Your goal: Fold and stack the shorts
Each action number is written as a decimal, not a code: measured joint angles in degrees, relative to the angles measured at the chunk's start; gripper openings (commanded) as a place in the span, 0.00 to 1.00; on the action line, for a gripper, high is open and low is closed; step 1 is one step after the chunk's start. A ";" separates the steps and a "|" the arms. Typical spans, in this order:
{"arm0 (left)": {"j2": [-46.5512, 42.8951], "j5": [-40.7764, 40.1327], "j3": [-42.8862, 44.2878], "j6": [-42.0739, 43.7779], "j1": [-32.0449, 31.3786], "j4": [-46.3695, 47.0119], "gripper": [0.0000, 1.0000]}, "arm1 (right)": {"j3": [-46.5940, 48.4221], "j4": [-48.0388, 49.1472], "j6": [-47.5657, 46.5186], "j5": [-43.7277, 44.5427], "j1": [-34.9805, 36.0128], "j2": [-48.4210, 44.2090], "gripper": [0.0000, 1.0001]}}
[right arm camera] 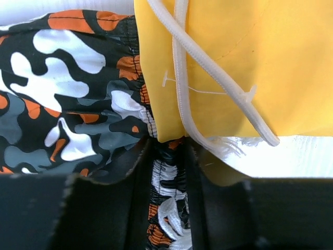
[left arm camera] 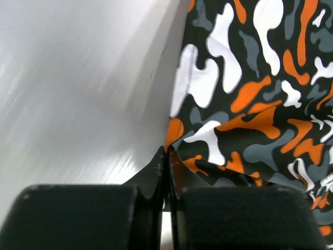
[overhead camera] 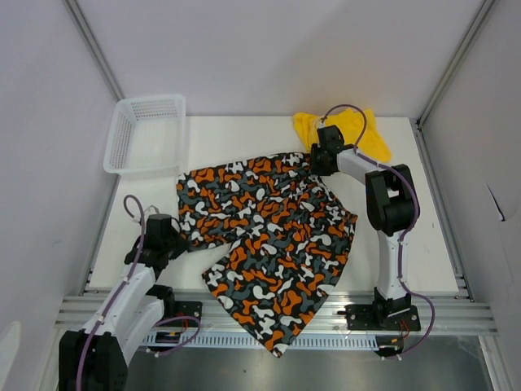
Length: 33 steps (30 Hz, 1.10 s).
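Note:
The patterned shorts (overhead camera: 269, 236) lie spread across the table's middle, one leg hanging over the near edge. My left gripper (overhead camera: 181, 236) is at their left edge. In the left wrist view its jaws (left arm camera: 169, 151) are shut, pinching the hem corner of the patterned fabric (left arm camera: 250, 78). My right gripper (overhead camera: 312, 163) is at the far waistband corner. Its jaws (right arm camera: 169, 143) are partly open around the gathered elastic band of the patterned shorts (right arm camera: 62, 78). The yellow shorts (overhead camera: 370, 138) lie bunched at the back right, just beyond that gripper. Their yellow cloth (right arm camera: 250, 62) and pale drawstring (right arm camera: 182, 78) overlap the patterned waistband.
A white mesh basket (overhead camera: 120, 142) stands at the back left corner, overhanging the table's left edge. Bare white tabletop (overhead camera: 407, 236) shows to the right of the shorts and beside the left gripper (left arm camera: 78, 94). Grey walls enclose the cell.

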 measured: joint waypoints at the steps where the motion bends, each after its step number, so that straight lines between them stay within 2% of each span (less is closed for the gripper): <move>1: 0.28 -0.15 0.00 0.55 0.00 0.37 0.18 | 0.00 0.04 0.02 0.02 0.02 0.00 0.40; 2: 0.61 -0.20 0.00 0.96 0.00 0.79 0.21 | 0.02 0.17 -0.07 0.02 0.04 0.00 0.42; 3: 1.01 -0.13 0.00 1.55 0.00 1.33 0.35 | 0.04 0.22 -0.15 0.09 0.11 0.00 0.44; 4: 1.62 0.11 0.00 2.19 0.00 1.90 0.45 | 0.07 0.31 -0.20 0.13 0.17 0.00 0.46; 5: 2.27 0.33 0.00 2.80 0.00 2.32 0.66 | 0.07 0.37 -0.33 0.13 0.28 0.00 0.50; 6: 2.78 0.66 0.00 3.37 0.00 2.51 0.77 | 0.09 0.39 -0.37 0.17 0.37 -0.02 0.54; 7: 3.23 0.98 0.00 3.69 0.00 2.89 0.83 | 0.07 0.42 -0.33 0.15 0.44 -0.13 0.62; 9: 3.19 1.77 0.59 3.89 0.00 4.39 0.93 | 0.00 0.44 -0.35 0.28 0.55 -0.39 0.69; 10: 3.10 1.79 0.66 4.20 0.00 4.66 0.94 | -0.35 0.39 -0.31 0.44 0.59 -0.76 0.75; 13: 2.12 1.95 0.66 4.66 -0.02 4.39 0.95 | -3.45 -0.09 -0.07 1.03 0.39 -3.17 0.77; 18: 0.55 2.10 1.46 4.87 -0.61 3.41 0.96 | -13.00 -0.76 1.97 1.46 -1.81 -11.28 0.92; 25: 0.74 0.63 9.18 5.64 -3.89 0.79 0.99 | -33.00 -0.24 7.04 -1.49 -12.52 -32.30 0.92; 27: 0.83 -0.15 11.32 6.12 -5.03 0.57 0.99 | -35.26 -0.61 7.54 -1.70 -13.90 -35.67 0.90; 33: 4.02 -1.09 15.54 7.21 -11.34 -0.09 0.99 | -37.66 -4.50 7.61 -2.03 -12.24 -41.18 0.88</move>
